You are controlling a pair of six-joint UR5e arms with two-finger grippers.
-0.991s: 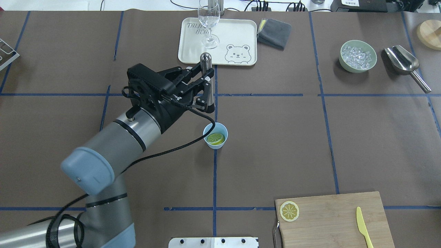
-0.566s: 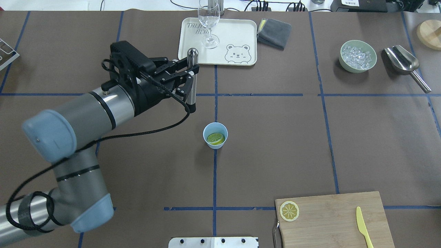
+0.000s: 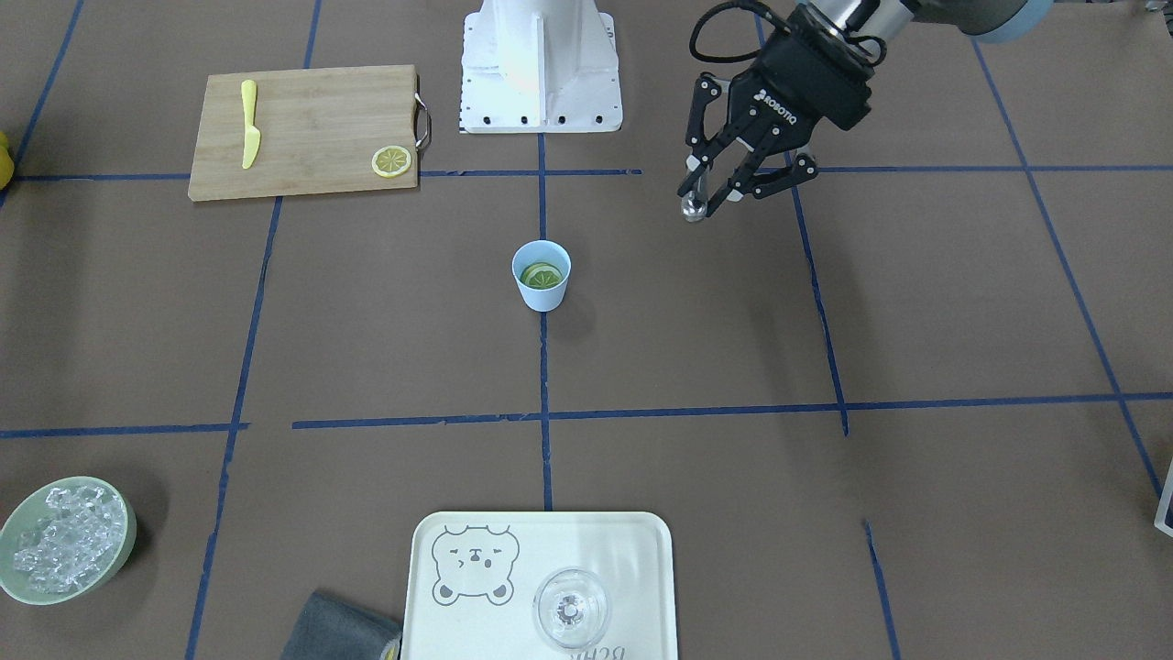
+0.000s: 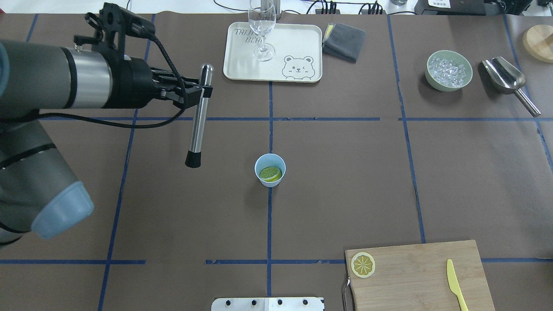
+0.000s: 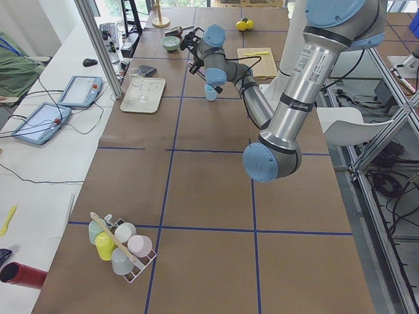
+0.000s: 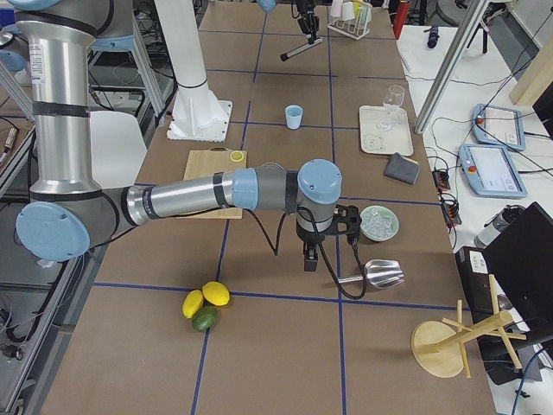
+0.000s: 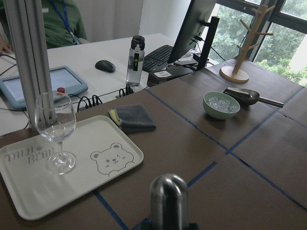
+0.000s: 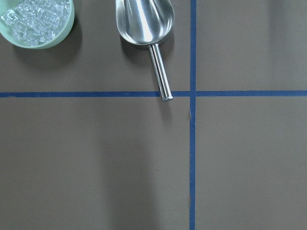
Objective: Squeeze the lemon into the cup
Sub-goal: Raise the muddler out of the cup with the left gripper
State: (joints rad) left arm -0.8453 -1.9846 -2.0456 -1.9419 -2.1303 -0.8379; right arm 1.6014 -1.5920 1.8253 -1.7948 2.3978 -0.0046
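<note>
One spare lemon slice [image 4: 362,264] sits on the cutting board [image 4: 414,268], nearer the robot than the cup [image 4: 271,183] and off to its right. A yellow knife [image 4: 456,285] lies on the same board. Both unmoved since a second ago.

Cup upright on the counter [image 4: 345,194], same spot as before. The lemon [image 4: 270,173] lies flat inside it, cut face up, unchanged.

Left gripper [image 4: 201,90]: fingers clamped on a steel muddler [image 4: 198,125], rod slanted, black tip lowest. A second ago it hung just beyond the cup, close to the rim. It has since swung well to the cup's left, clear of it and still over the counter.

Beyond the cup: tray [image 4: 298,43] with a wine glass [image 4: 262,26] standing on it, and a dark cloth [image 4: 344,41] just right of the tray. Nothing shifted there.

Far right of the cup: bowl of ice [image 4: 428,73], with a metal scoop [image 4: 507,77] beside it. Right gripper [image 6: 308,259] hangs over the counter near that bowl. It shows in the side view only, its fingers apart.
</note>
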